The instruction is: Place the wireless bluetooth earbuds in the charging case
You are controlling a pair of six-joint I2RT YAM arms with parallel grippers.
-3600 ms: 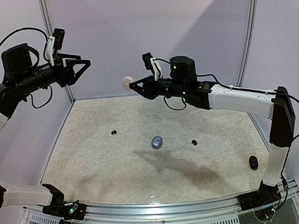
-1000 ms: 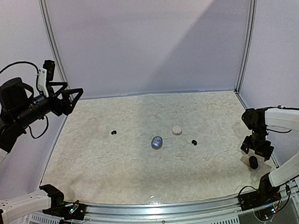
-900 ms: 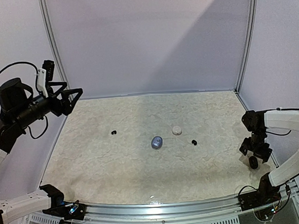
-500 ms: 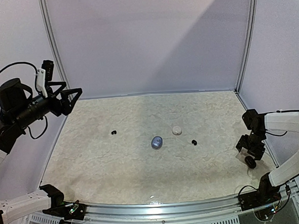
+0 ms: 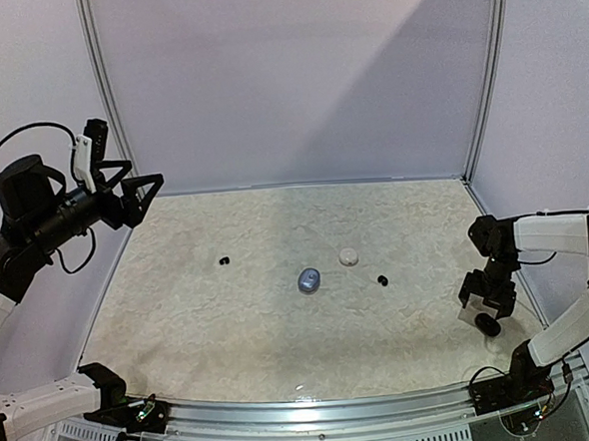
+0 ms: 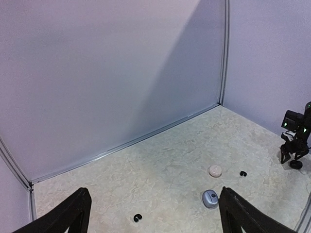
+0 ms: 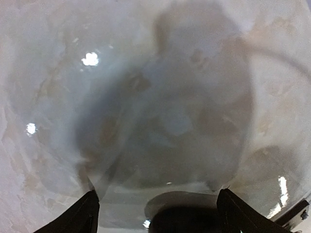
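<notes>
Two black earbuds lie apart on the table: one (image 5: 223,260) at the left, seen too in the left wrist view (image 6: 137,218), the other (image 5: 382,280) right of centre (image 6: 243,173). Between them sit a silvery-grey case (image 5: 309,280) and a round white case (image 5: 349,256). A black case (image 5: 492,324) rests near the right edge. My right gripper (image 5: 485,312) hangs just over it, open; in its wrist view the black case (image 7: 184,221) shows at the bottom edge between the spread fingers (image 7: 158,194). My left gripper (image 5: 148,197) is open, high at the far left, holding nothing (image 6: 154,194).
White walls enclose the table at the back and on both sides, with metal posts (image 5: 102,92) in the corners. The right wall stands close to my right arm (image 5: 545,235). A metal rail (image 5: 306,405) runs along the near edge.
The white case that my right gripper held in the air now lies on the table. My right arm swung to the right edge and shifted slightly left over the black case. The left arm came down a little.
</notes>
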